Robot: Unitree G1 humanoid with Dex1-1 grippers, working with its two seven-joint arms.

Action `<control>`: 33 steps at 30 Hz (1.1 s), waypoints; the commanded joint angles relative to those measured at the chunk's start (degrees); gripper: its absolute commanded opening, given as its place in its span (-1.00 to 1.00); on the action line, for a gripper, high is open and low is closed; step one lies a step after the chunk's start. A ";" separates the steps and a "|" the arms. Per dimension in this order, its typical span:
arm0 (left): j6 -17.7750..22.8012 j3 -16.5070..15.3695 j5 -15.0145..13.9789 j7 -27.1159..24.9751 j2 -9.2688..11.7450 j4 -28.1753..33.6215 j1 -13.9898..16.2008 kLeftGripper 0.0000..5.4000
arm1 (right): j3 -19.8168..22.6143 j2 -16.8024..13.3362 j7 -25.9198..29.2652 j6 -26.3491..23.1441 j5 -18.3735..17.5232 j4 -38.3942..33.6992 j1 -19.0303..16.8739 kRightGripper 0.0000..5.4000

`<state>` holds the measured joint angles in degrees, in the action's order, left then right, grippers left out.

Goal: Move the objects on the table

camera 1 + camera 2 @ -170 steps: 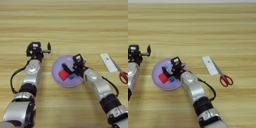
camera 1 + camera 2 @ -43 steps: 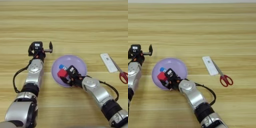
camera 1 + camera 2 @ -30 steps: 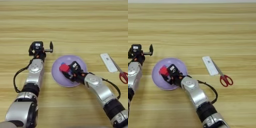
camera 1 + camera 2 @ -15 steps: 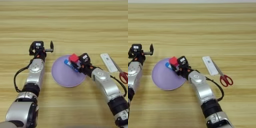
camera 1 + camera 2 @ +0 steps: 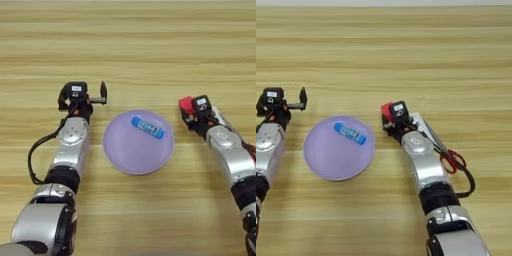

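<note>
Both views look steeply down from the robot's head onto the desk (image 5: pixel 150 45), facing away from the robot, so its arms enter from the near edge. The wood fills each picture from fairly close. They share most of the scene: the lavender plate (image 5: pixel 138 150) and both forearms. The left eye view reaches further left and puts the plate near its centre; the right eye view reaches further right, taking in red-handled scissors (image 5: pixel 452 159) there.

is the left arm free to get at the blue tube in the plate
Probably yes. The left tool sits open and empty beside the lavender plate, and the blue tube lies alone and uncovered in it. The right tool holds the red cube off to the other side.
</note>
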<state>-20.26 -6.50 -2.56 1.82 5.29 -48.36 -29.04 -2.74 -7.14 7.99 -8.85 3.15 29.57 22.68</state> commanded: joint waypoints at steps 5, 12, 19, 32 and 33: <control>1.17 0.15 0.47 0.11 -0.05 0.32 -0.59 1.00 | 0.67 -0.40 0.71 -5.46 -0.50 6.86 2.77 -0.17; 1.16 0.11 0.44 0.06 0.00 0.21 -0.66 1.00 | 0.18 -0.17 0.99 -4.88 -0.11 7.20 2.97 0.14; 1.21 0.15 0.48 0.12 -0.04 0.44 -0.55 1.00 | 0.08 -0.16 -0.13 -1.93 0.39 5.11 2.40 0.55; 1.23 0.18 0.52 0.22 -0.11 0.65 -0.45 1.00 | -4.73 -0.14 1.99 8.90 3.44 0.55 0.08 0.99; 1.24 0.19 0.53 0.24 -0.11 0.66 -0.46 1.00 | -5.55 -0.13 2.49 9.37 3.90 0.75 -0.02 0.99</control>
<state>-20.10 -6.51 -2.57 1.84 5.29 -48.29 -29.04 -6.79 -7.26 9.28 -0.48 6.15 30.73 23.46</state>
